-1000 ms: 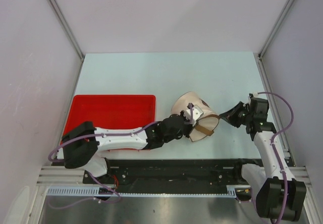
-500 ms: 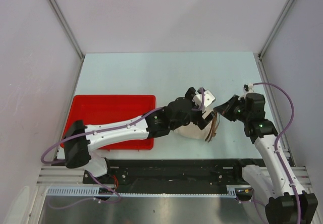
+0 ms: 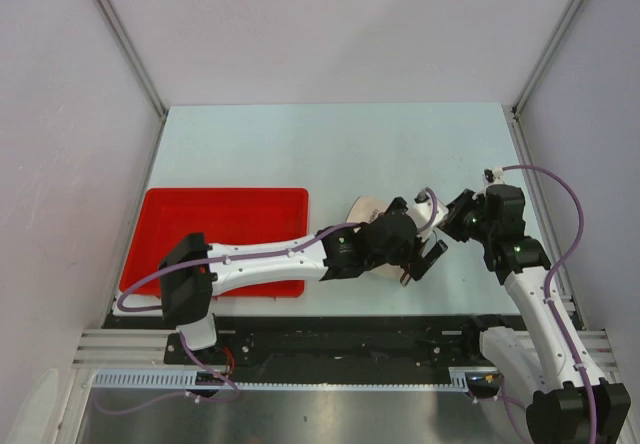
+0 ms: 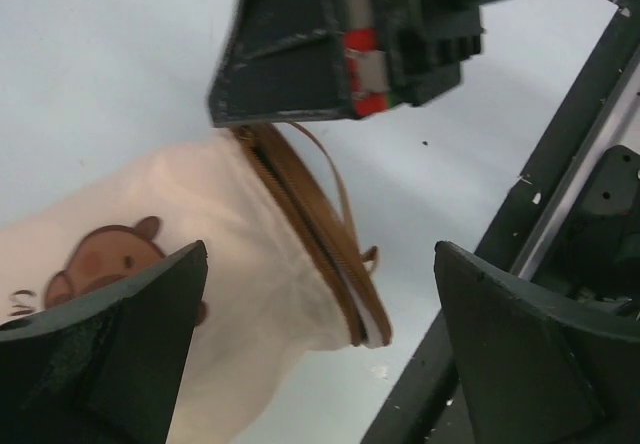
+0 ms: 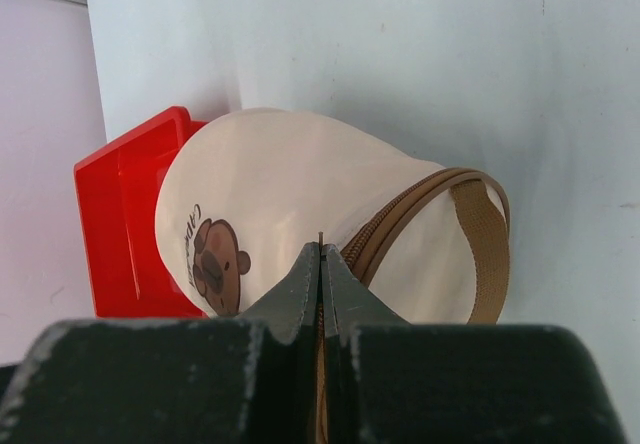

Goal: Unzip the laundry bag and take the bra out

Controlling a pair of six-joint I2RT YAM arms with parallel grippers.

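Note:
The laundry bag (image 3: 365,209) is a cream-white pouch with a brown zipper rim and a bear print, held up by its rim over the table's near middle. My left gripper (image 3: 420,262) hangs over its right end, mostly covering it from above. In the left wrist view the left gripper (image 4: 320,254) is open, its fingers (image 4: 110,354) standing wide on either side of the bag (image 4: 230,234) and its zipper rim (image 4: 320,244). My right gripper (image 5: 320,249) is shut on a thin brown zipper pull at the bag's (image 5: 290,184) rim. The bra is hidden.
A flat red tray (image 3: 225,214) lies left of the bag, under my left forearm, and shows behind the bag in the right wrist view (image 5: 115,214). A brown strap (image 5: 490,254) loops off the bag's rim. The black frame rail (image 4: 560,164) runs along the near table edge.
My left gripper let go of the bag, opened wide and reached right over it. My right gripper rose with the bag's rim. The bag shifted and turned.

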